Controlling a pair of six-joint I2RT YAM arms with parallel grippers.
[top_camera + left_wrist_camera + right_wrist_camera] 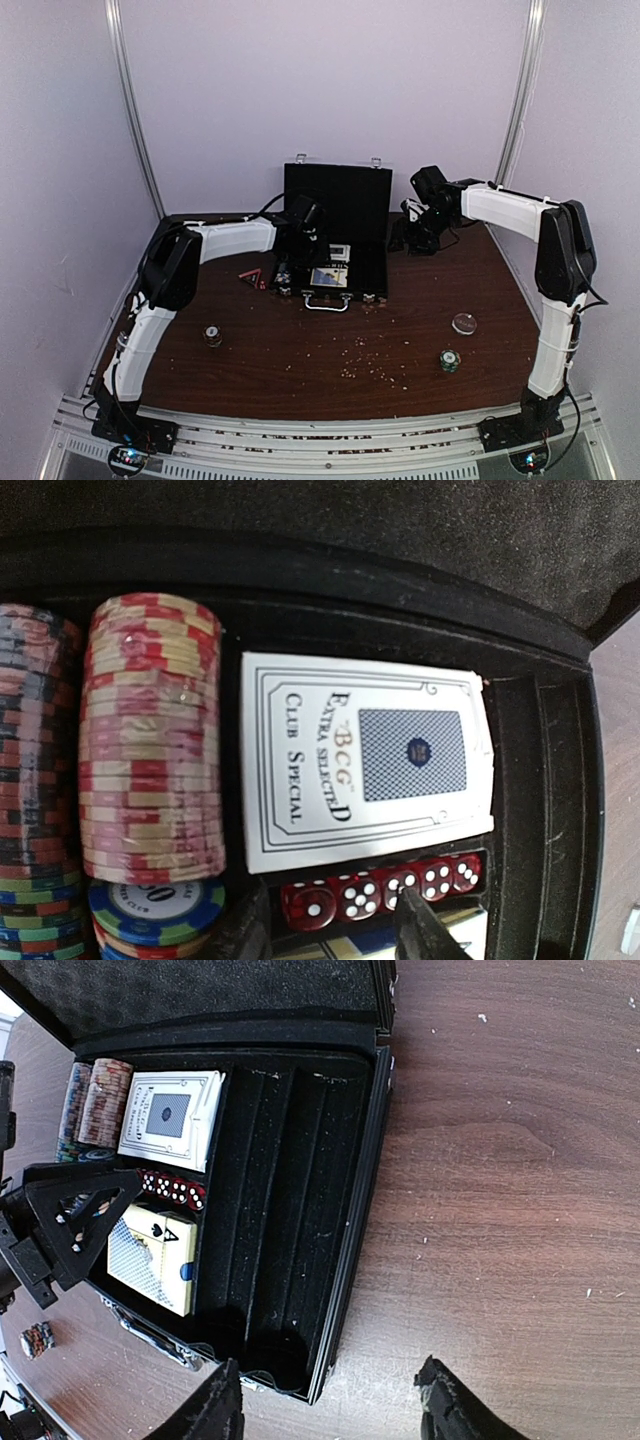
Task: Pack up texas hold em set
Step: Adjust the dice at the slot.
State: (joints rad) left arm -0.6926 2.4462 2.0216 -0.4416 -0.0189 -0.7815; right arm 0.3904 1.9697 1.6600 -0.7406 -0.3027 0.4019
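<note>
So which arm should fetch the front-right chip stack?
Right arm, probably: the chip stack lies on its half of the table, its jaws stand open beside the case, and the left arm reaches into the case.

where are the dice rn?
The red dice sit low centre in the left wrist view, a row inside the open case, just below the white card deck, right of the chip stacks.

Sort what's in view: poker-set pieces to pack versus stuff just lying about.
Job: open case, red-and-cream chips, card deck, red dice, second deck, loose chip stack, greenish chip stack.
Lying about: crumbs, clear round disc (purpose unclear).
</note>
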